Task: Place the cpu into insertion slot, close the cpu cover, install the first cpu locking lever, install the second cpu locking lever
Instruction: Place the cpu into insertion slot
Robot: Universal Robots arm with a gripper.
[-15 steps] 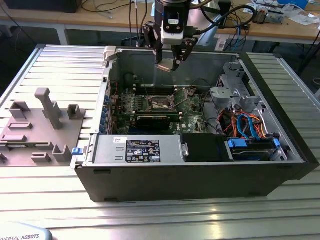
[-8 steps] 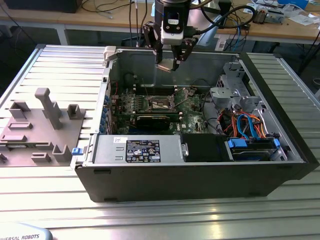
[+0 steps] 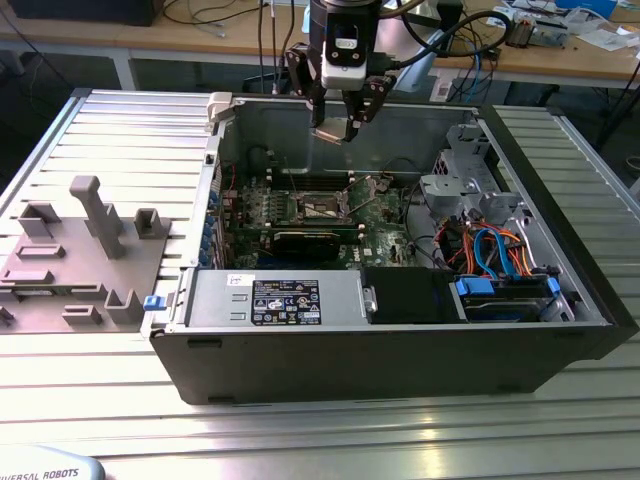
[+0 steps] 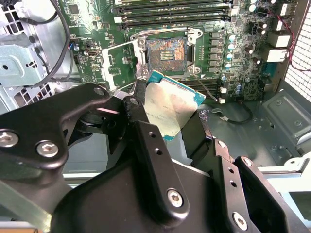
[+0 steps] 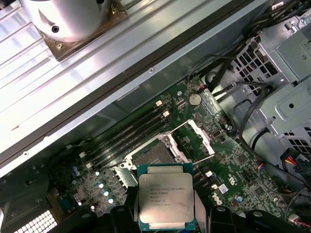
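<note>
My gripper (image 3: pixel 336 122) hangs over the open computer case, shut on the cpu (image 3: pixel 330 133), a flat square chip with a silver-grey top. In both wrist views the black fingers (image 4: pixel 142 109) clamp two opposite edges of the cpu (image 4: pixel 170 109) (image 5: pixel 166 199). Well below it on the green board lies the insertion slot (image 4: pixel 166 53) (image 5: pixel 149 158) (image 3: pixel 325 205), bare, its dark centre showing. The cpu cover (image 4: pixel 122 60) (image 5: pixel 195 138) stands swung open beside the slot. A thin locking lever (image 5: pixel 204 158) is raised off the socket.
Long black memory slots (image 4: pixel 170 14) run beside the socket. A drive cage with blue and orange cables (image 3: pixel 500 265) fills the case's end on the exterior view's right. The power supply (image 3: pixel 275 300) lines the near wall. A grey fixture plate (image 3: pixel 80 255) lies outside the case.
</note>
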